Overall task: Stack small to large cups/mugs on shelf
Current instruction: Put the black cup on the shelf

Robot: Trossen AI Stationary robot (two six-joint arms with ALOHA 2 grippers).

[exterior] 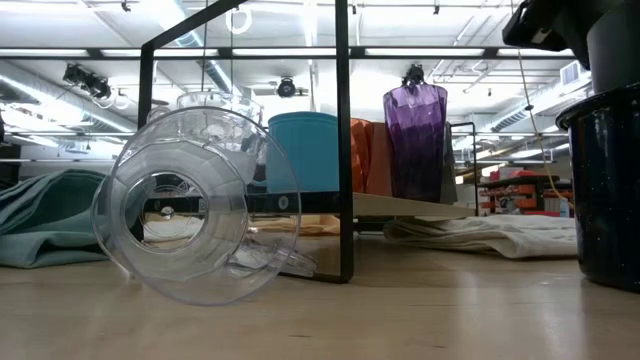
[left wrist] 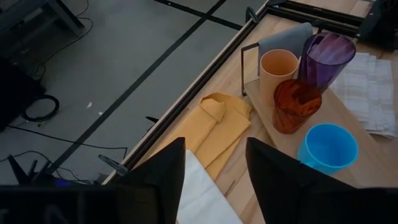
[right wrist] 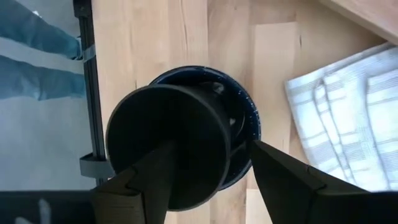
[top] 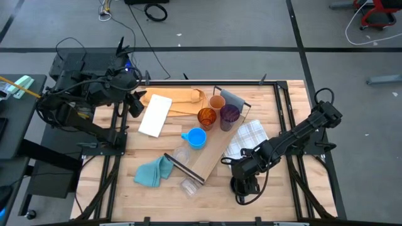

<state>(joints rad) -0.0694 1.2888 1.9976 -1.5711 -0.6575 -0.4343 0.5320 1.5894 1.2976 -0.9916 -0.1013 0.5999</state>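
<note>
Our right gripper hangs over the near right edge of the table, fingers part open at the rim of a black cup in the dark mug. We should close the fingers on the black cup's rim. Left gripper waits spread, far left corner.

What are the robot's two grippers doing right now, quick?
Left gripper: open, holding nothing, up over the yellow cloth.
Right gripper: part open at the rim of a black cup in the dark mug.
</note>
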